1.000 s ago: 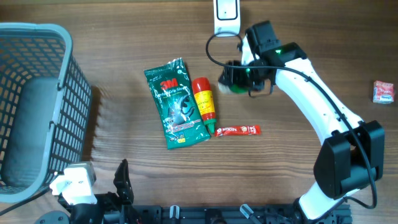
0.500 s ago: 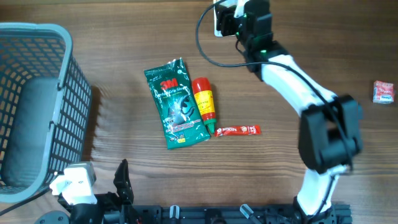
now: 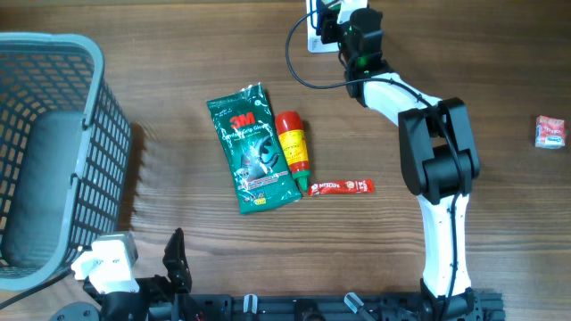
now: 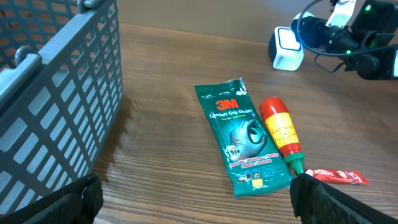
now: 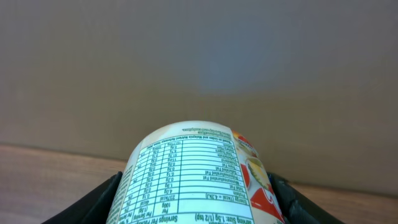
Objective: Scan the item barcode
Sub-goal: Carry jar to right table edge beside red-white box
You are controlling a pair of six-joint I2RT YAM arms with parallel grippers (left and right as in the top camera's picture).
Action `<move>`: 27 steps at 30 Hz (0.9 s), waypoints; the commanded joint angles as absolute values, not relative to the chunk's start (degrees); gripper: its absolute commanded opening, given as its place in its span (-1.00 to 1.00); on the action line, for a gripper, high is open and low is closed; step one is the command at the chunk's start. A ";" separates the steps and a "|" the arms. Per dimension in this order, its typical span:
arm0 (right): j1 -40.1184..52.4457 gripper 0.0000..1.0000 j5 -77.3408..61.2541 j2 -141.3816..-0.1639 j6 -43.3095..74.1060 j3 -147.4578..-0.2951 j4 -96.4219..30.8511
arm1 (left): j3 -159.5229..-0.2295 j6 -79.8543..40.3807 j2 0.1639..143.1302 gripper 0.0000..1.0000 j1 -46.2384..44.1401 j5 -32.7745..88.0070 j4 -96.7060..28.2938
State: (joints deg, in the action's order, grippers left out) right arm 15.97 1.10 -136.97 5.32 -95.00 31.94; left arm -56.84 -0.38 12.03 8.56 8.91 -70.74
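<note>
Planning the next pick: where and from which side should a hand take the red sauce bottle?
Probably mid-body on the red sauce bottle, from straight above, closing across its width. It lies flat, and the tapered cap end points at the red sachet, so it is a poor hold. The green 3M pack lies against one long side, but being flat it should not block the hand.

We've got a grey plastic basket (image 3: 105, 169) on the left of the wooden table (image 3: 178, 62). Mid-table, a green 3M packet (image 3: 252, 147) lies flat, with a red sauce bottle (image 3: 293, 150) alongside its right edge. A red sachet (image 3: 342, 186) sits just beside the bottle's cap, and a small red packet (image 3: 550, 131) lies far right.
</note>
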 commanded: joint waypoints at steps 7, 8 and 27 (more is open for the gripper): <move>4.86 0.17 1.10 -111.66 7.86 -96.60 -3.95 | -56.88 -1.15 11.68 1.00 8.86 9.61 -70.54; 2.46 0.17 1.45 -110.24 7.88 -96.60 -7.29 | -56.88 -1.15 11.68 1.00 8.86 9.58 -70.54; -36.77 0.30 -0.05 -124.86 4.58 -96.31 -43.99 | -56.88 -1.15 11.68 1.00 8.86 9.61 -70.54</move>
State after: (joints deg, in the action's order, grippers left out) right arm -36.75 0.47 -124.03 5.65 -96.31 -44.01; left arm -56.84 -0.38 12.03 8.56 8.91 -70.74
